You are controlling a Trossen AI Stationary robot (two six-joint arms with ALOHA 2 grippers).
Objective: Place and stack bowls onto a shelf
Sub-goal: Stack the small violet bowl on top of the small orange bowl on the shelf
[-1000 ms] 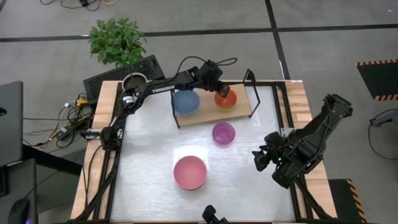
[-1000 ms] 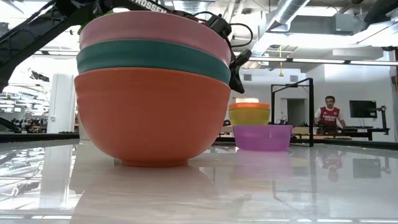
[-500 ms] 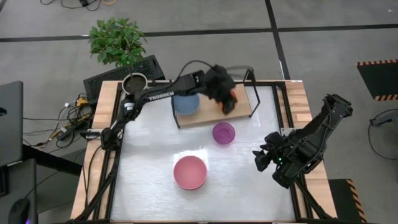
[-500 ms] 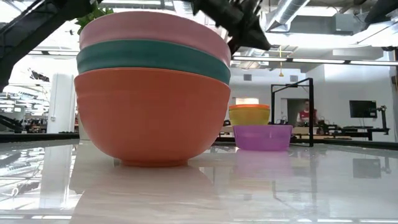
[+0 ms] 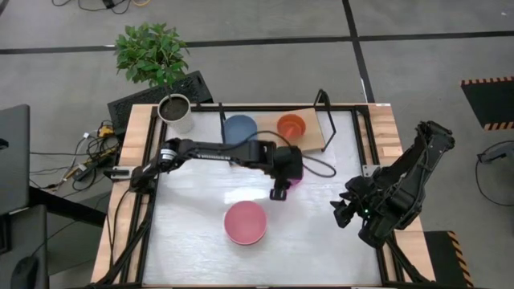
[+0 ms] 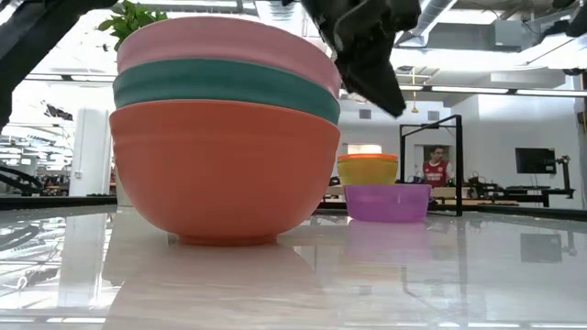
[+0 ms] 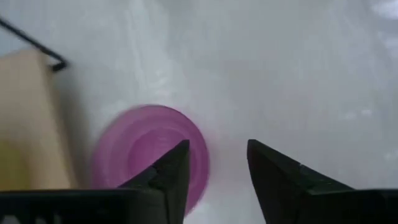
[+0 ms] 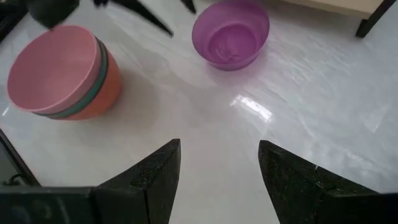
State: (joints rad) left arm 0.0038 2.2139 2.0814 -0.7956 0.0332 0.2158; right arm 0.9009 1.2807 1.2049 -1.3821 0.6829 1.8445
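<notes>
A purple bowl (image 5: 291, 178) stands alone on the white table, just in front of the shelf (image 5: 321, 135). My left gripper (image 7: 217, 155) hangs open above the purple bowl (image 7: 149, 152), well clear of it in the low view, and holds nothing. On the shelf stand a blue bowl (image 5: 239, 128) and an orange-red bowl (image 5: 291, 124); in the low view the orange-red one (image 6: 367, 158) sits in a yellow one. A stack of pink, teal and orange bowls (image 5: 245, 222) rests near the front. My right gripper (image 8: 219, 155) waits open at the table's right side.
A white plant pot (image 5: 175, 112) stands at the far left corner. The shelf's black end frame (image 6: 455, 165) rises at its right end. A person (image 6: 436, 170) is far behind the table. Bare tabletop (image 5: 193, 233) lies left and right of the stack.
My left gripper has moved away from the orange-red bowl, which stays on the shelf's right half. It has swung off the shelf toward the table's near edge, and now hangs over the purple bowl.
</notes>
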